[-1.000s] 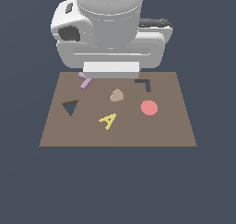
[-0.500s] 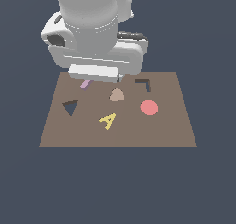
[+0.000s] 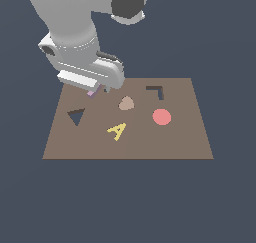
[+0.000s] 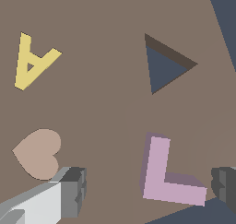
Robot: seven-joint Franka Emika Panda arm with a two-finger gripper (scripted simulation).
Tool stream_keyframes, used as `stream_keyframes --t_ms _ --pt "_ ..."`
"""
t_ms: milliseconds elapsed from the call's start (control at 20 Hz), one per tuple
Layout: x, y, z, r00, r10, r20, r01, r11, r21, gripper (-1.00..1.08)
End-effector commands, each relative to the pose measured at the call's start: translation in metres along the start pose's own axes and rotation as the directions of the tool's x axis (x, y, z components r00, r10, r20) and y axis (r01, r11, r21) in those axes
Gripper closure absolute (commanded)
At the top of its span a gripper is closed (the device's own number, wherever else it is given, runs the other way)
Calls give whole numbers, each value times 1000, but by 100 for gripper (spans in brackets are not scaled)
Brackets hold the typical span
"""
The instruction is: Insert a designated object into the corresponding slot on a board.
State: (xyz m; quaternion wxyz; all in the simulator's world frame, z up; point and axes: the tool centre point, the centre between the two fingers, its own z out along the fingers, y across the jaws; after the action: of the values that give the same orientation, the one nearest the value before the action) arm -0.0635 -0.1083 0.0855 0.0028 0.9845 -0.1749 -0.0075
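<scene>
Wrist and exterior views of the approach to the lilac L-shaped piece (image 4: 162,174). My gripper (image 4: 150,186) hangs above the piece with its two fingers (image 4: 73,188) spread wide apart and nothing between them but the piece below; no contact is visible. In the wrist view the piece lies between the fingers, clearly nearer the dark finger at the lower right of the frame than the pale one at lower left, so I judge the gripper off-centre toward the tan rounded piece (image 4: 39,152). One thin arm of the L runs along the line joining the fingers, the other across it; closing would, I judge, squeeze the piece along the first arm's length.

In the exterior view only a sliver of the piece (image 3: 92,92) shows beneath my hand, near the upper left of the board (image 3: 190,142). The L-shaped slot (image 3: 157,91) sits to the right of it in that frame, beyond the tan piece, well apart. The triangular cutout (image 3: 76,116), yellow A (image 3: 117,131) and red disc (image 3: 161,117) lie lower in the frame.
</scene>
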Motion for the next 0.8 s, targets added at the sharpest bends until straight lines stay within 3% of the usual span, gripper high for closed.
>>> stream_keyframes --t_ms 0,350,750 --pt "-5 14 12 999 50 -6 -50 999 2 -92" --pt "-15 36 32 992 128 -12 -128 992 7 -92" --pt "-16 38 38 991 136 -12 -136 991 8 -92"
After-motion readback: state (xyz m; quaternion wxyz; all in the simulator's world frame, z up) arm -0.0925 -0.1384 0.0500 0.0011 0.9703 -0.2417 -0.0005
